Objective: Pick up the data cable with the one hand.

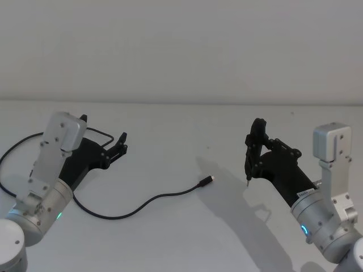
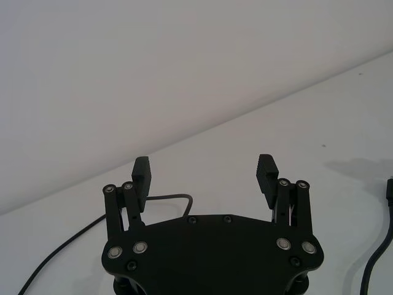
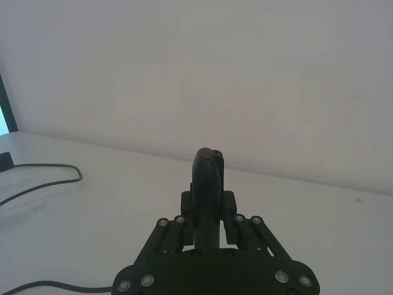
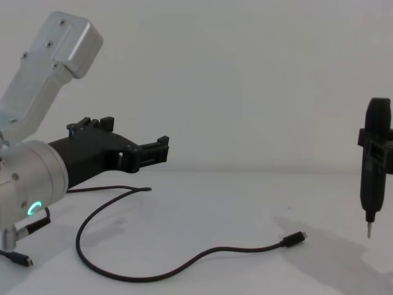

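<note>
Jaws on the left gripper [image 1: 104, 129] are wide open and hold nothing. I see this gripper at the left of the head view. It points forward and a bit to the right. From the chest view it hangs above the white bench [image 1: 181, 122] and does not touch it. A green ring [image 4: 34, 209] glows on its silver wrist [image 1: 48, 204].

The data cable [image 1: 164, 196] lies flat on the bench. Its plug [image 1: 206, 182], with a short silvery tip, sits near the middle of the bench, between the 2 grippers and apart from both. From the plug the black cord runs back toward me and to the left. It goes under the silver wrist, then swings out in a wide loop at the far left. One more bend of the cord lies on the bench just past the open jaws. The left wrist view shows that bend between the 2 fingers [image 2: 141, 173], farther off.

The right gripper [image 1: 256, 161] is at the right, up off the bench. Its jaws are closed on a black pen-shaped tool [image 1: 251, 148]. The tool stands nearly upright with its metal point down. In the chest view the point hangs above the bench, not touching it. The plug lies to the left of that point, apart from it.
</note>
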